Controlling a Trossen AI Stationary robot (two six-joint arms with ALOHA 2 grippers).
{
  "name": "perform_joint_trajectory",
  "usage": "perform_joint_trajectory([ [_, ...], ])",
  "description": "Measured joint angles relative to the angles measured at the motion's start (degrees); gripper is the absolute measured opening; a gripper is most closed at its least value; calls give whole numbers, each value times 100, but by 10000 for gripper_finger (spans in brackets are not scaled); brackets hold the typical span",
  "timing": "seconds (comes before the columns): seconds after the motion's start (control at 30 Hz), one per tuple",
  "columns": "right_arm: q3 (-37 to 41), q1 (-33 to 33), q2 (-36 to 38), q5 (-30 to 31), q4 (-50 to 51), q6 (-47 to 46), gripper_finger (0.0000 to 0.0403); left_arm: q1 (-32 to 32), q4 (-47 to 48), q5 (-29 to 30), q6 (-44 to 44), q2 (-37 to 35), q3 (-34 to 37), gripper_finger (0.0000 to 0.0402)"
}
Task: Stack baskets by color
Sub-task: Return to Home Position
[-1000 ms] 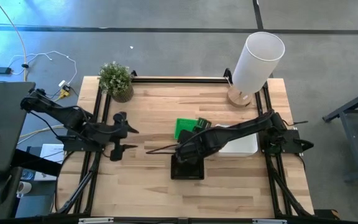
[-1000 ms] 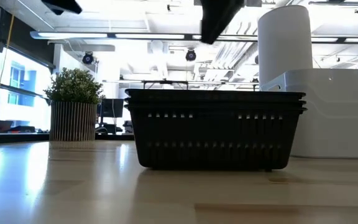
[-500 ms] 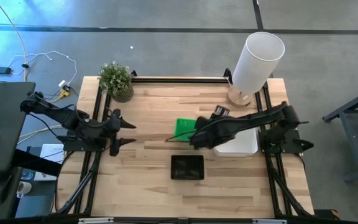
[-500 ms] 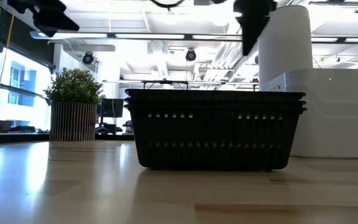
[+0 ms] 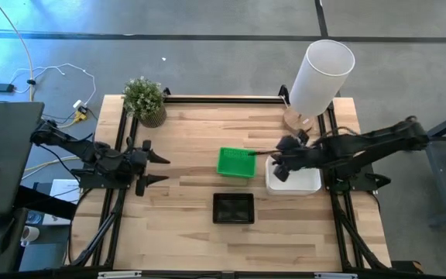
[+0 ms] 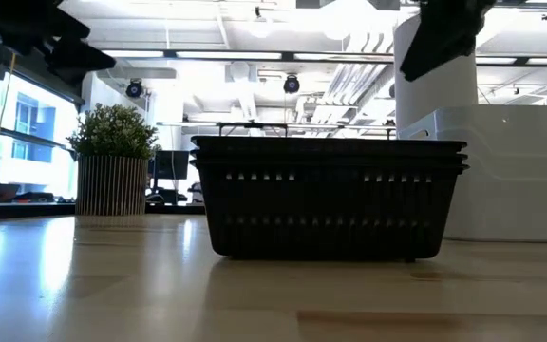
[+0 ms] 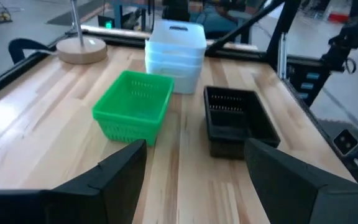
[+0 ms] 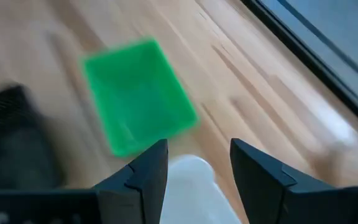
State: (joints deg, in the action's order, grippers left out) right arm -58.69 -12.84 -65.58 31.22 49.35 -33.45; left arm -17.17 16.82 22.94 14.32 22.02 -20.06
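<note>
Black baskets (image 5: pixel 233 208) sit nested in one stack near the table's front middle, with their rims (image 6: pixel 330 152) layered. A green basket (image 5: pixel 235 162) rests on the wood behind them. To its right stands a stack of white baskets (image 7: pixel 176 46). My right gripper (image 5: pixel 281 164) hovers open over the left end of the white stack (image 8: pixel 191 186), with nothing between its fingers. My left gripper (image 5: pixel 155 169) stands open at the table's left side, pointing toward the baskets, and it too has nothing between its fingers (image 7: pixel 123 171).
A potted plant (image 5: pixel 145 99) stands at the far left corner. A tall white cylinder (image 5: pixel 320 74) on a wooden base stands at the far right. Black frame rails (image 5: pixel 118 155) run along the left and right edges. Bare wood (image 5: pixel 184 209) lies left of the black stack.
My right gripper has drawn back from above the black stack toward the table's right and far side. It now hovers over the white stack, still open. My left gripper has pulled back toward the left edge and sunk lower. The baskets have not moved.
</note>
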Motion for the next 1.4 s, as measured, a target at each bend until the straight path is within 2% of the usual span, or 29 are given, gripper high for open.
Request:
perform_joint_trajectory([
  [0.1,764,0,823,-322,-1198,526,161,0,-140,-56,2,-209,250,259],
  [0.23,1721,0,1853,-920,-2601,1038,161,-2,-252,-421,61,-457,562,259],
  [0.37,2546,0,2736,-1575,-3657,1296,161,-2,-485,-726,199,-683,868,259],
  [0.5,3215,0,3439,-1964,-4430,1448,161,-2,-779,-913,172,-863,1157,259],
  [0.73,3782,-2,4512,-2236,-4579,2076,161,-9,-1249,-960,-94,-1027,1603,259],
  [0.9,3827,0,5225,-2425,-4593,2446,161,-9,-1861,-1130,-146,-1042,1927,259],
  [1.1,3906,0,5768,-2528,-4408,2938,161,-9,-2048,-1231,-623,-1043,1941,259],
  [1.4,5332,0,6554,-2440,-5312,2604,161,-9,-2068,-1199,-1192,-1043,1941,259],
])
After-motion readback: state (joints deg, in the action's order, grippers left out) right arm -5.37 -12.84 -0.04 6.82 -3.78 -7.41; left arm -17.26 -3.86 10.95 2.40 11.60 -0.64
